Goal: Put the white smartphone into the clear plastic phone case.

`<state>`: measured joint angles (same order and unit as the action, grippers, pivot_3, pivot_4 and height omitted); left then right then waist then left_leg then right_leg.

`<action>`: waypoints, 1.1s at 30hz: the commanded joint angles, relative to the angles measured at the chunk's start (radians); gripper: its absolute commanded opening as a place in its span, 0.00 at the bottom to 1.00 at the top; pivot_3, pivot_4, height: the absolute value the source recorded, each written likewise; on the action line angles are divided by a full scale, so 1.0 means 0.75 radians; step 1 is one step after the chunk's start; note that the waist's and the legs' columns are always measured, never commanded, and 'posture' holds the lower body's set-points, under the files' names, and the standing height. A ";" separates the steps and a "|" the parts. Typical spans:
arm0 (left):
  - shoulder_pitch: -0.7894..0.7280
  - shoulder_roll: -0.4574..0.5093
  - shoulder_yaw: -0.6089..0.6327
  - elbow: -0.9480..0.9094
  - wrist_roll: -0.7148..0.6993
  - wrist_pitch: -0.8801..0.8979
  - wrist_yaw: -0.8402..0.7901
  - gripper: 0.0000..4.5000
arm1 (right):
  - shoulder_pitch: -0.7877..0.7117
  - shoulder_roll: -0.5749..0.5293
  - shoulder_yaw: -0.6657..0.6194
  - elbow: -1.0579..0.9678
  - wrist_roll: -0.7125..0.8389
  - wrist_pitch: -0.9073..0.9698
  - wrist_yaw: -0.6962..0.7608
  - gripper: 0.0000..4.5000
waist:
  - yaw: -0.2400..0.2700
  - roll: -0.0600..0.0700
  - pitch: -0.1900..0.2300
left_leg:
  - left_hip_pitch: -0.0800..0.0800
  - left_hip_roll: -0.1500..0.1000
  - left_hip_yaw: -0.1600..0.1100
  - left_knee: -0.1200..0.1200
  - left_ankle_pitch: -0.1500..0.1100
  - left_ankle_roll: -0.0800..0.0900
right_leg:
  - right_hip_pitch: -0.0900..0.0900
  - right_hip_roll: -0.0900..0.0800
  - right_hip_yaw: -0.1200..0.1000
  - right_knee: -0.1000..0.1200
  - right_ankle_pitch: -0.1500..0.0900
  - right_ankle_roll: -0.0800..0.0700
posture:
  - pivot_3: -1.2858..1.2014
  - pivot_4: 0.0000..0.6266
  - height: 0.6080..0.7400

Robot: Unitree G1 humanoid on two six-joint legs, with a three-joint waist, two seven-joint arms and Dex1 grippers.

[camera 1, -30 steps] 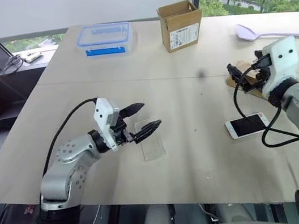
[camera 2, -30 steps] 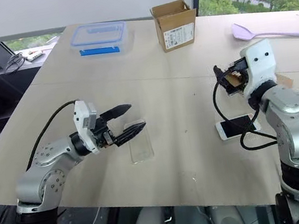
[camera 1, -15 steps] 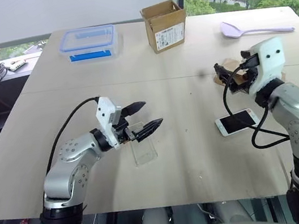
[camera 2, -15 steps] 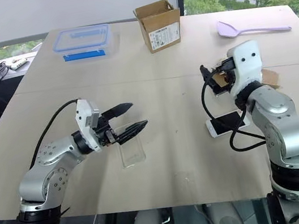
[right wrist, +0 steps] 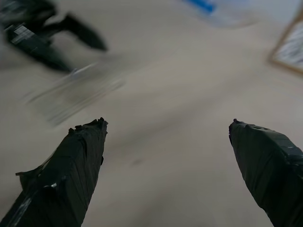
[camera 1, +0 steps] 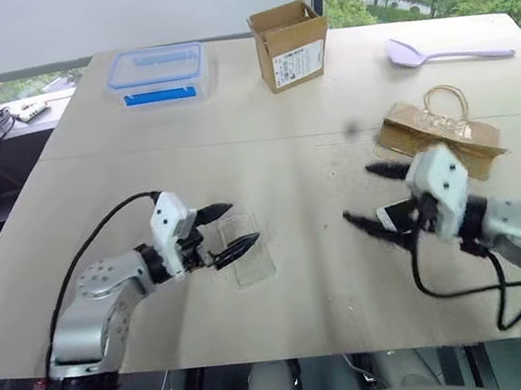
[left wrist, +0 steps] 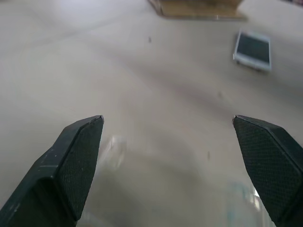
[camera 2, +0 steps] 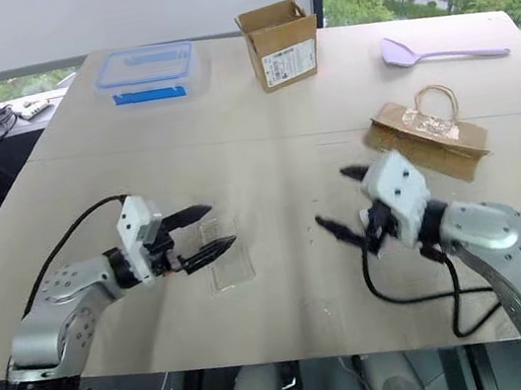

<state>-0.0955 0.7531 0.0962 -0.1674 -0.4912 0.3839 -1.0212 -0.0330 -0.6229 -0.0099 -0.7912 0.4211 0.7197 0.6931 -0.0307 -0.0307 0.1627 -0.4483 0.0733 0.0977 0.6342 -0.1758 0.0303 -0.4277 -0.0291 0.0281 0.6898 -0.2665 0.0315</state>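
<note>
The left gripper (camera 1: 224,231) is hanging just above the table (camera 1: 274,153) with its 2 fingers spread wide, pinching nothing. Its tips are reaching over the far-left end of the case (camera 1: 246,248), which is lying flat on the table, its length running away from the robot; whether a finger is touching it cannot be told. In the left wrist view the 2 fingers (left wrist: 78,156) are standing far apart, with the case's edge (left wrist: 244,196) faintly glinting between them near the bottom.

The right gripper (camera 2: 342,203) is pointing toward the robot's left, low over the table, its 2 fingers also spread wide and carrying nothing. In the right wrist view its fingers (right wrist: 71,175) are framing bare table, and the case (right wrist: 71,97) and the left gripper (right wrist: 66,35) are showing beyond them, blurred.

The phone (left wrist: 253,49) is lying flat on the table, screen up, well apart from the case; in the eye views the right gripper and its wrist are covering that spot.

Farther back, a paper bag (camera 1: 439,136) with handles is lying flat at the right, a cardboard box (camera 1: 292,43) is standing upright, a lidded box (camera 1: 158,74) with a blue rim is sitting at the far left, and a lilac spoon (camera 1: 447,52) is resting at the far right.
</note>
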 commanded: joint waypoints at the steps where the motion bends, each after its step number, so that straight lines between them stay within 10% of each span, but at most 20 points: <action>1: 0.027 0.108 0.018 -0.004 0.020 -0.095 -0.171 1.00 | 0.078 -0.038 -0.030 -0.079 0.063 -0.089 0.077 0.99 | -0.002 0.000 0.000 | 0.000 0.000 0.000 0.000 0.000 0.000 | 0.000 0.000 0.000 0.000 0.000 0.000 | 0.52 0.24 1.00; 12: -0.429 0.171 -0.270 0.521 0.228 -0.669 -0.763 1.00 | 0.301 -0.124 -0.069 -0.093 0.072 -0.269 0.167 0.99 | 0.027 -0.001 -0.001 | -0.001 0.000 -0.006 0.000 -0.003 -0.005 | 0.008 -0.008 -0.011 -0.016 0.001 -0.002 | 0.52 0.24 1.00; 21: -0.733 0.157 -0.766 0.881 0.239 -1.021 -0.791 1.00 | 0.437 -0.140 -0.155 -0.215 0.100 -0.230 0.074 0.99 | 0.050 -0.002 -0.002 | -0.001 -0.001 -0.005 0.002 -0.002 0.003 | 0.015 -0.002 -0.017 -0.016 0.000 -0.001 | 0.52 0.24 1.00; 30: -0.878 0.163 -1.002 1.070 0.173 -1.158 -0.791 0.14 | 0.484 -0.142 -0.200 -0.278 0.117 -0.194 -0.020 1.00 | 0.055 -0.001 -0.004 | 0.002 -0.001 -0.013 0.004 -0.002 0.003 | 0.019 -0.002 -0.017 -0.015 0.000 -0.001 | 0.52 0.24 1.00; 33: -0.864 0.143 -0.939 0.969 0.131 -1.064 -0.791 0.01 | 0.471 -0.139 -0.193 -0.273 0.114 -0.191 -0.045 1.00 | 0.056 -0.001 -0.004 | 0.001 -0.001 -0.014 0.007 -0.002 0.003 | 0.019 -0.002 -0.019 -0.015 0.000 -0.001 | 0.52 0.24 1.00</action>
<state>-0.7477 0.8644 -0.6321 0.6045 -0.3767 -0.4518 -1.6104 0.3284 -0.7265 -0.1364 -0.9658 0.5055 0.5832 0.6730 0.0113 -0.0314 0.1593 -0.4485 0.0728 0.0866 0.6402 -0.1773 0.0329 -0.4132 -0.0308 0.0139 0.6785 -0.2662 0.0309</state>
